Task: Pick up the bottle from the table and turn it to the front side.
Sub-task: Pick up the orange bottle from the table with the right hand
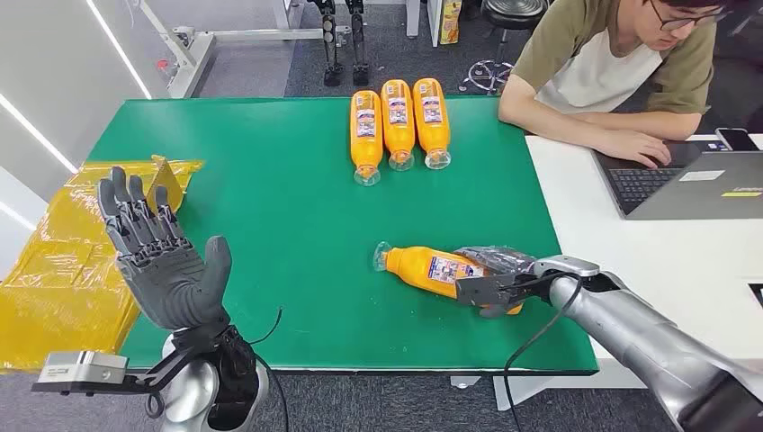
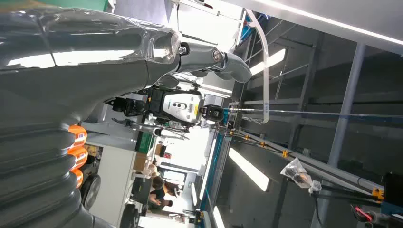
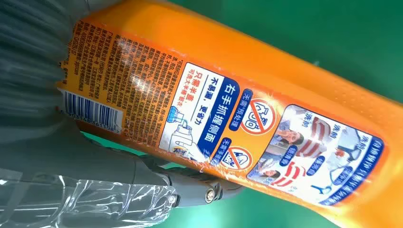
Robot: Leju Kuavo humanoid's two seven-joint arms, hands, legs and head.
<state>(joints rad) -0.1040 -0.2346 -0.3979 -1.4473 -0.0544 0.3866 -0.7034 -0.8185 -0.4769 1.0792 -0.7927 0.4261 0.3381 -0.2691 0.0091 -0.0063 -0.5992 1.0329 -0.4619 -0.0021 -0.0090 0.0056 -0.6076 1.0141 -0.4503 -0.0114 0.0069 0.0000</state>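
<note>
- Head view: right hand (image 1: 493,290) grips the orange bottle (image 1: 430,269) at its base end; the bottle lies on its side on the green table (image 1: 270,207), cap toward the robot's left.
- Right wrist view: back label (barcode, printed text) faces the camera; thumb (image 3: 190,187) is under the bottle.
- Left hand (image 1: 162,256) is raised, palm forward, fingers extended, holding nothing.
- Three more orange bottles (image 1: 398,121) lie side by side at the far edge.

The bottle (image 3: 266,118) carries a label (image 3: 228,128) reading 右手抓握侧面 in white on blue, above red 只需半盖 and a barcode (image 3: 92,111). The fine print beside the barcode is too small to read.
</note>
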